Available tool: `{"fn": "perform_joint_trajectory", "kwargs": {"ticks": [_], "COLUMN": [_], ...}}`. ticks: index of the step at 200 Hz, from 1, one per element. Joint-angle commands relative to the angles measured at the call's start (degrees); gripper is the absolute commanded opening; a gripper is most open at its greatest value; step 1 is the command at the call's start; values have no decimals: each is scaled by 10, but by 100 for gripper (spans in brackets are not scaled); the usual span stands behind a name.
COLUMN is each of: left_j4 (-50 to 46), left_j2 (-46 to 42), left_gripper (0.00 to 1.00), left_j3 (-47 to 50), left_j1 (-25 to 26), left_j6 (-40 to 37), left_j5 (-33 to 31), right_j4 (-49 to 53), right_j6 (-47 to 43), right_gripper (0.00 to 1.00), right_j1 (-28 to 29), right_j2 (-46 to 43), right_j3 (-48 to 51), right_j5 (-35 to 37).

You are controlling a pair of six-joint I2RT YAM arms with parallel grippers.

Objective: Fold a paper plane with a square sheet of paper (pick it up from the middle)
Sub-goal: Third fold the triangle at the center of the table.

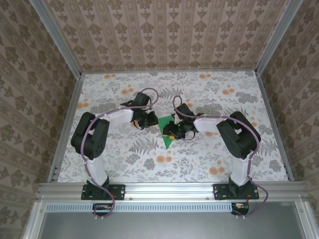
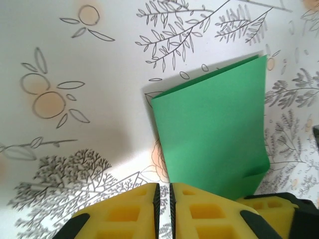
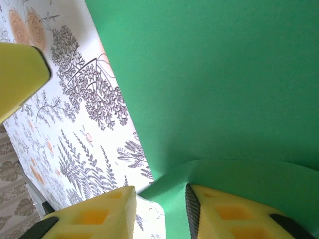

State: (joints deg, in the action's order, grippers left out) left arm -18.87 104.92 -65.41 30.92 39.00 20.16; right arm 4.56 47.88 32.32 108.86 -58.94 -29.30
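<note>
Two arms at work | left gripper [image 2: 163,188]: pads slightly apart, touching green paper [image 2: 214,134] | right gripper [image 3: 160,195]: fingers apart, straddling its lifted edge | floral table [image 2: 99,50] underneath

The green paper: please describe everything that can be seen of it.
The green paper is a thin, plain, bright green sheet, matte and without print. It lies near the middle of the flowered table, between the two arms. It is not quite flat: one edge lifts and casts a shadow, and the corner at the right pincer curls up. That pincer is open, with the curled corner inside its gap. The left pincer, slightly open, is beside the sheet; whether it touches it I cannot tell.
</note>
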Motion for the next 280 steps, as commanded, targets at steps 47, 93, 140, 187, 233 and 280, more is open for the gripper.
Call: {"fn": "perform_joint_trajectory", "kwargs": {"ticks": [47, 93, 140, 187, 233, 280], "left_j4": [38, 61, 82, 77, 50, 38], "left_j2": [-50, -53, -35, -13, 8, 25], "left_gripper": [17, 15, 8, 3, 0, 0], "left_j3": [57, 74, 77, 76, 65, 64], "left_j1": [3, 14, 41, 59, 65, 69], "left_j6": [35, 45, 60, 67, 66, 60], "left_j5": [43, 65, 85, 83, 69, 58], "right_j4": [19, 16, 26, 21, 10, -7], "right_j6": [-9, -10, -11, -3, 5, 12], "right_gripper": [33, 19, 4, 3, 3, 3], "right_j1": [3, 1, -1, -4, -5, -10], "right_j2": [10, 11, 13, 12, 11, 3], "right_j3": [19, 30, 33, 33, 36, 36], "right_j5": [17, 20, 26, 26, 19, 6]}}
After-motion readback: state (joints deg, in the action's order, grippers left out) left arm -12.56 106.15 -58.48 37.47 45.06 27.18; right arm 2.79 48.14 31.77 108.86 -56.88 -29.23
